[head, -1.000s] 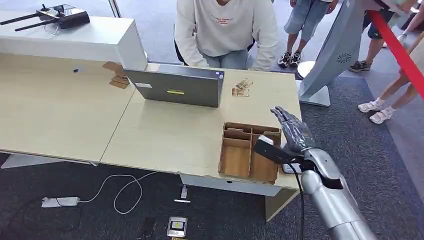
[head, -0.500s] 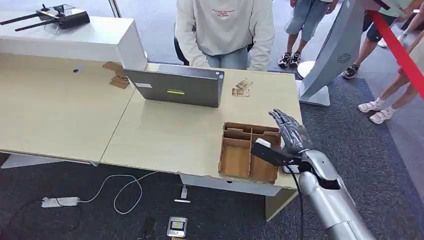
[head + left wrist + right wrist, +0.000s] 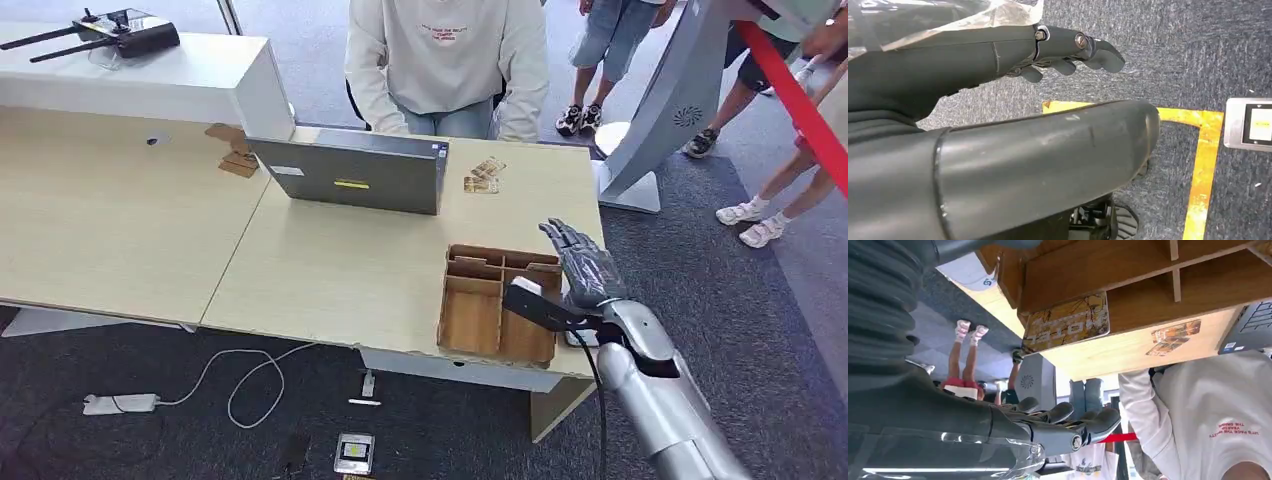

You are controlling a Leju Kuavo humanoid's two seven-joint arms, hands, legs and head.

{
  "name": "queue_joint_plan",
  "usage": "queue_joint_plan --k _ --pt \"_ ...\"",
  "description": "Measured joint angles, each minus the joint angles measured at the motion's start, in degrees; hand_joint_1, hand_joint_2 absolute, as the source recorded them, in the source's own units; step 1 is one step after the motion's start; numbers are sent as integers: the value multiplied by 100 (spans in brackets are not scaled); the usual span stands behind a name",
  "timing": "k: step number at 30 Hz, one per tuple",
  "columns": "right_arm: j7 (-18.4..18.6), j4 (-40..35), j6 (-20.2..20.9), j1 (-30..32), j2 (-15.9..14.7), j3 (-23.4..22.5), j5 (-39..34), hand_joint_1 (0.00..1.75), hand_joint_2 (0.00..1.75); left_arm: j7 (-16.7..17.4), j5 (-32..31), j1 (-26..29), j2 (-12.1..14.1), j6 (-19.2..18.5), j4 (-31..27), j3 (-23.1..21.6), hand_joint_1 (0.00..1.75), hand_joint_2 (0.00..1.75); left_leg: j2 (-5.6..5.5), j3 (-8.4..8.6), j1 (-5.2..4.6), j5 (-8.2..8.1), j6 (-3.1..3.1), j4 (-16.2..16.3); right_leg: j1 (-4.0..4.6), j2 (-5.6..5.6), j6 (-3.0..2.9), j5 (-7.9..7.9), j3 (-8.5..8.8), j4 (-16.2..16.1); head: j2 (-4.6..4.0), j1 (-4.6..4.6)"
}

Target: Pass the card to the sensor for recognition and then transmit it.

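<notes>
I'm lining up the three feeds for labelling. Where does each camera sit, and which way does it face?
Head view: high on the body, looking down at the desk; right robot hand beside the wooden tray.
Left wrist view: behind the left robot hand, facing carpet.
Right wrist view: behind the right robot hand, turned upside down.
Shared: head and right wrist views both show the tray, laptop and a seated person.

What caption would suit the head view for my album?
Robot's open right hand poised beside a wooden tray, a person seated behind a laptop.
</notes>
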Motion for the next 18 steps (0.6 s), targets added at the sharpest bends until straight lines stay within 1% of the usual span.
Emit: queue_joint_plan --k 3,4,5,6,7,8,10,18 --pt "0 0 0 0 0 0 0 42 175 0 0 0 0 0 0 0 0 0 0 0 0 0 0 0 0 0 0 0 0 0 0 0" --pt "0 0 0 0 0 0 0 51 175 0 0 0 0 0 0 0 0 0 0 0 0 0 0 0 0 0 0 0 0 0 0 0" --pt "0 2 0 0 -2 0 0 75 175 0 -11 1 2 2 0 2 0 0 0 0 0 0 0 0 0 0 0 0 0 0 0 0" --pt "0 22 0 1 -7 0 7 171 175 26 -92 6 9 94 0 0 0 0 0 0 0 0 0 0 0 0 0 0 0 0 0 -2" --pt "0 28 2 2 -9 0 13 175 175 44 -107 6 11 131 -2 0 0 0 0 0 0 0 0 0 0 0 0 0 0 0 0 0" --pt "0 50 9 1 -11 2 33 175 175 50 -133 9 20 168 -7 0 0 0 0 0 0 0 0 0 0 0 0 0 0 0 0 -2" --pt "9 83 131 5 -11 24 26 175 175 9 31 4 9 59 -9 2 0 0 1 0 0 0 0 0 0 0 0 0 0 0 0 0" --pt "17 94 181 1 -9 37 -13 175 175 -92 39 9 9 50 -9 0 0 0 1 0 0 0 0 0 0 0 0 0 0 0 0 -4"
